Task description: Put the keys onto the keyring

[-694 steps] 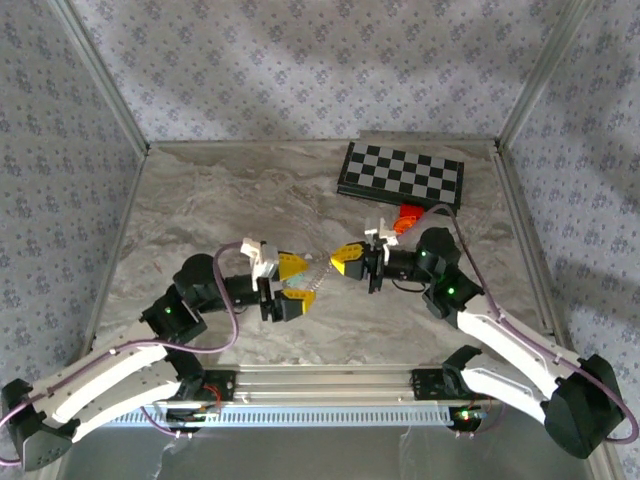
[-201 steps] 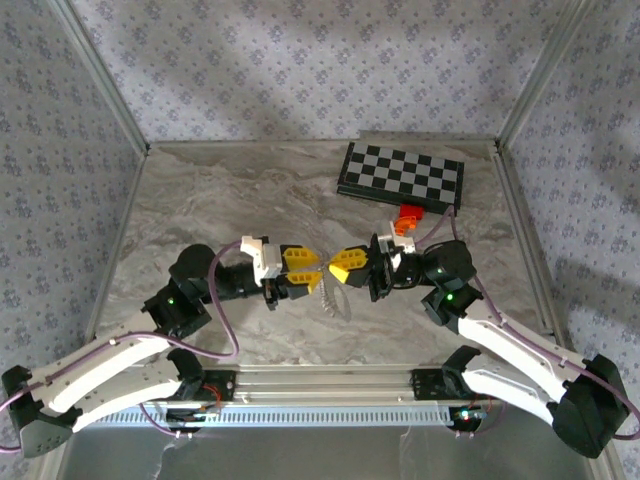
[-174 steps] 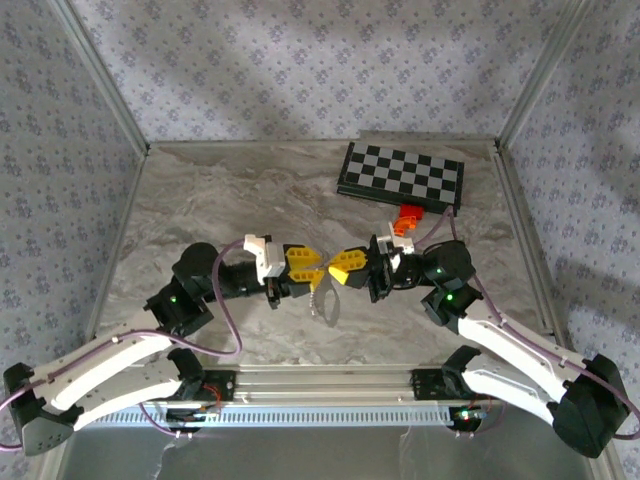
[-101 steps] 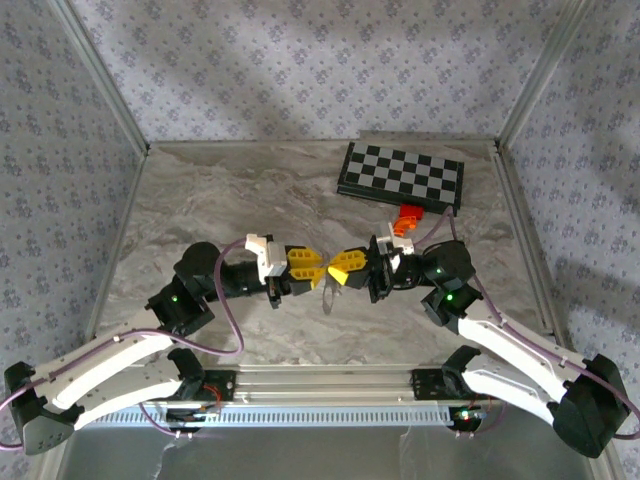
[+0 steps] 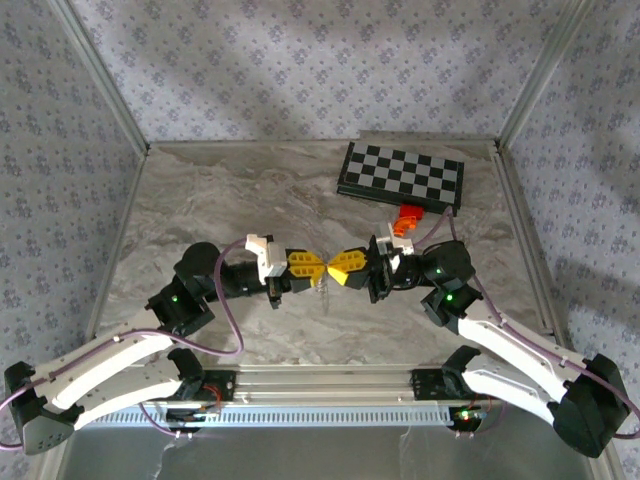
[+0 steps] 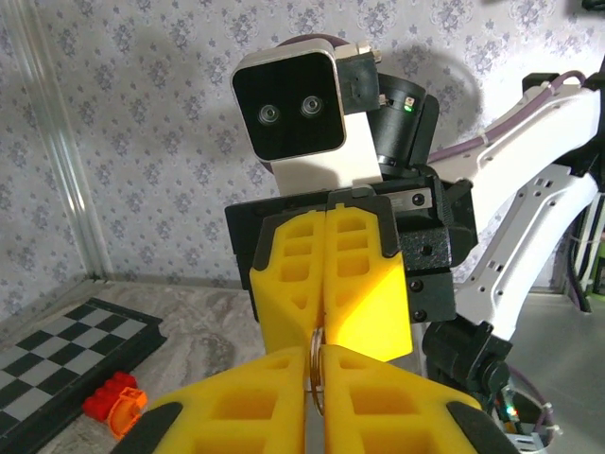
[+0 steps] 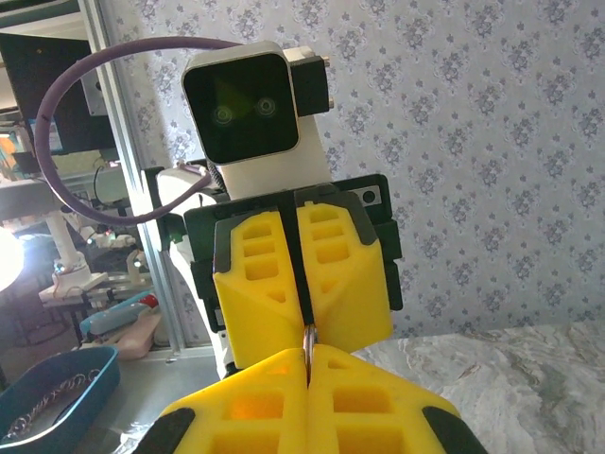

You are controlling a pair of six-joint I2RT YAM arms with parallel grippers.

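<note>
Nearer my bases than the chessboard (image 5: 400, 175), and off its left end, my left gripper (image 5: 316, 269) points to the right. Its yellow fingers are nearly shut around the thin rim of the keyring (image 6: 315, 371). In the left wrist view the ring stands edge-on, in the seam between my pads, and its plane lines up with that seam.

Just right of it, below the chessboard's left half, my right gripper (image 5: 335, 270) points back at the left one, almost tip to tip. It is clamped on the same ring from the other side. In the overhead view the rest of the ring, perhaps with its chain, dangles from where the tips meet, hanging on the side away from the chessboard.

So the ring lies dead ahead of both tools, and neither arm is nearer it than the other. I cannot make out the keys; at this size they are too small to tell. I judge that one hand must let go to fetch a key, while the other keeps the ring edge-on.
</note>
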